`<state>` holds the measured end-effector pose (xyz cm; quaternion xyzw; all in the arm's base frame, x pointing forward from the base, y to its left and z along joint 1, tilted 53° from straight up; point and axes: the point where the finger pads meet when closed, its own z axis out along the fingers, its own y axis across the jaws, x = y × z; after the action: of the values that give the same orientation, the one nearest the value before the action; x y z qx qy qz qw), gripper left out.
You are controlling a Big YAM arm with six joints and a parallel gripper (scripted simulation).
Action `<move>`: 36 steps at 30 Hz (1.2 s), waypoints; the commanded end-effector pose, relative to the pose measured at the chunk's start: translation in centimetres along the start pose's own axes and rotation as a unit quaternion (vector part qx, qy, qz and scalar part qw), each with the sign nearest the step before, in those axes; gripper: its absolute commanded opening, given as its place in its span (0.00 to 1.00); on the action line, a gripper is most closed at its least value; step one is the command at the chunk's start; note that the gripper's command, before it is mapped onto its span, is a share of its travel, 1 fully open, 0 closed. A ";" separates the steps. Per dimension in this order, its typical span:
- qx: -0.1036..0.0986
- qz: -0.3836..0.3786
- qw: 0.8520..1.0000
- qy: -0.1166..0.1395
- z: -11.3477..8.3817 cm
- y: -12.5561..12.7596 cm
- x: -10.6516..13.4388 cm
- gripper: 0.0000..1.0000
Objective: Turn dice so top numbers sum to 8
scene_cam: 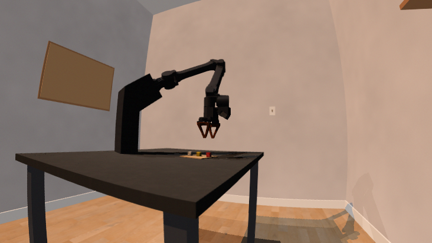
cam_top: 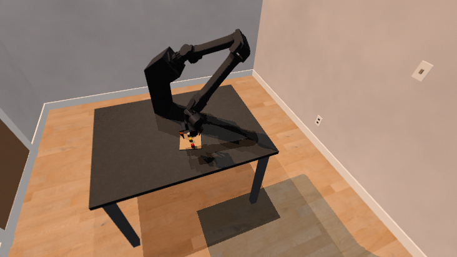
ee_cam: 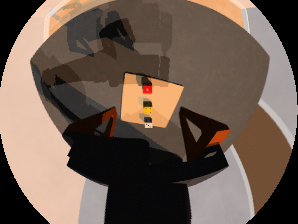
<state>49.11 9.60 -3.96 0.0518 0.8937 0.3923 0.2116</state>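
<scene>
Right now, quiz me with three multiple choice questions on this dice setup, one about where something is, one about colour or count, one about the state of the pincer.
1. Where are the dice?
A. On the tan mat
B. On the floor
C. Between the pincer's fingers

2. What colours are the three dice?
A. All blue
B. White, yellow and red
C. Green, black and pink

3. How is the pincer?
A. Shut on a die
B. Open, raised above the mat
C. Pressed flat on the table

Answers:
1 A: the exterior view shows the white die, yellow die and red die in a row on the mat.
2 B: those three colours show in both the exterior and wrist views.
3 B: the pincer hangs well above the dice with its fingers spread and nothing between them.
</scene>
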 end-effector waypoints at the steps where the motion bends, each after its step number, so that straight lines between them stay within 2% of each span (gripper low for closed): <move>1: -0.004 -0.010 1.000 0.003 0.3 0.6 0.1 1.00; 8: -0.004 -0.011 1.000 0.003 0.2 0.7 0.1 1.00; 12: 0.002 -0.001 1.000 -0.010 -1.8 -0.2 -0.6 1.00; 17: 0.002 -0.002 1.000 -0.011 -2.9 -0.2 -0.7 1.00; 29: 0.002 -0.003 1.000 -0.012 -9.4 -0.1 -0.6 1.00; 33: 0.002 -0.003 1.000 -0.011 -10.1 -0.1 -0.6 1.00; 34: -0.002 -0.001 1.000 0.010 -8.7 0.0 0.7 1.00; 36: 0.003 0.009 1.000 -0.001 -9.9 -0.9 0.3 1.00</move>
<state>45.49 3.40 2.07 0.0539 0.8920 0.3944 0.2143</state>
